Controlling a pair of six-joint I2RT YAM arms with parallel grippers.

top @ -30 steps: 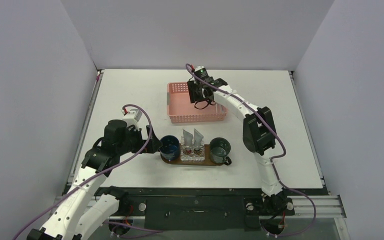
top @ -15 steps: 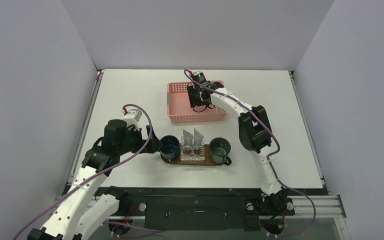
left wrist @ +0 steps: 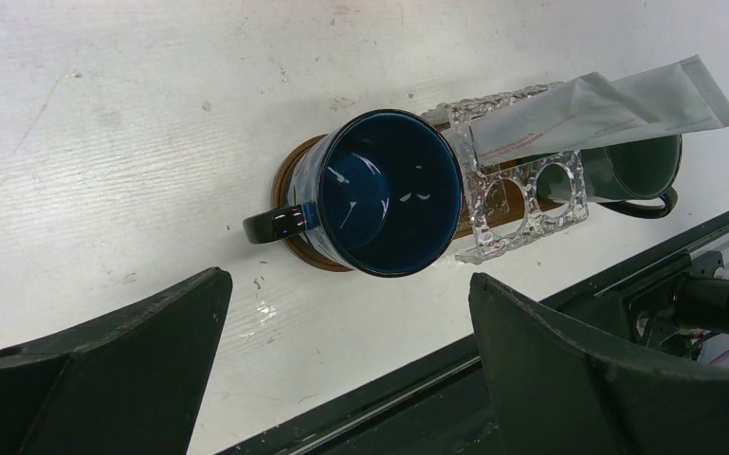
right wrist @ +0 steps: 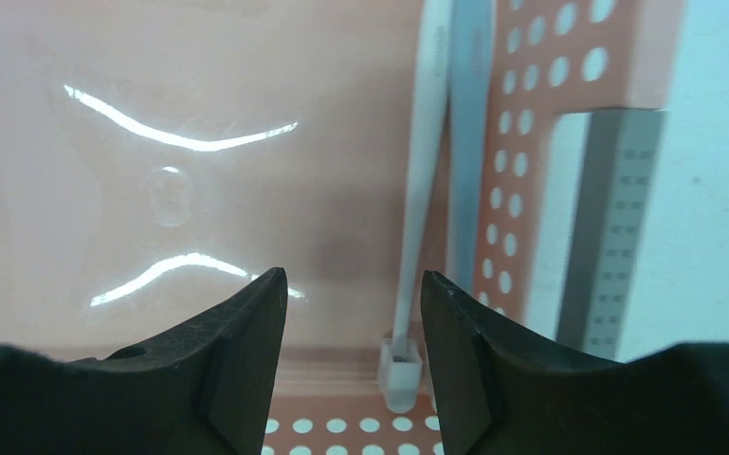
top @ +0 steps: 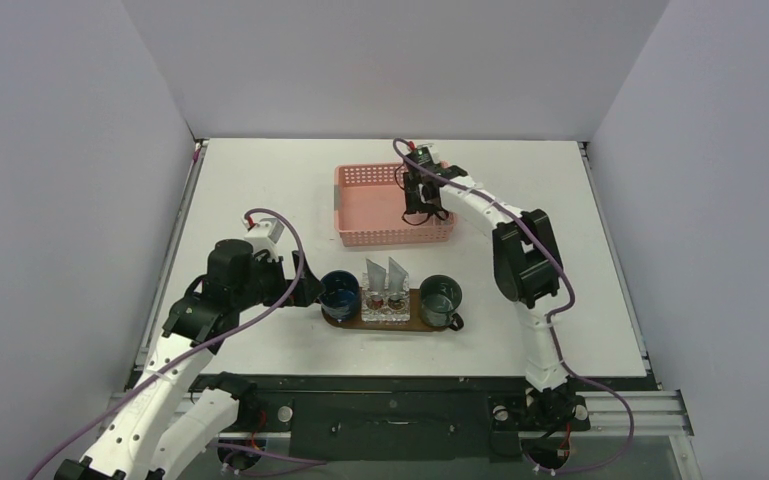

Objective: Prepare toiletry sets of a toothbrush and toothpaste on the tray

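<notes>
The tray [top: 345,318] is a dark brown oval board holding a blue mug [top: 340,291], a clear holder [top: 384,305] with two silver toothpaste tubes [top: 386,271], and a green mug [top: 440,297]. My left gripper [top: 311,290] is open and empty just left of the blue mug [left wrist: 391,190]; the tray's edge [left wrist: 296,251] shows under the mug. My right gripper [top: 423,210] is open and empty, low inside the right end of the pink basket [top: 360,205]. A white toothbrush [right wrist: 424,190] and a pale blue toothbrush [right wrist: 469,142] lie along the basket wall, just right of the gripper [right wrist: 353,277].
The basket's perforated wall [right wrist: 521,190] stands close to my right fingers. The table's dark front rail [left wrist: 493,379] runs under my left gripper. The holder [left wrist: 521,204], a tube [left wrist: 607,106] and the green mug [left wrist: 640,166] lie beyond the blue mug.
My right gripper has moved right inside the basket, from its middle to its right end. The left arm has not moved.
</notes>
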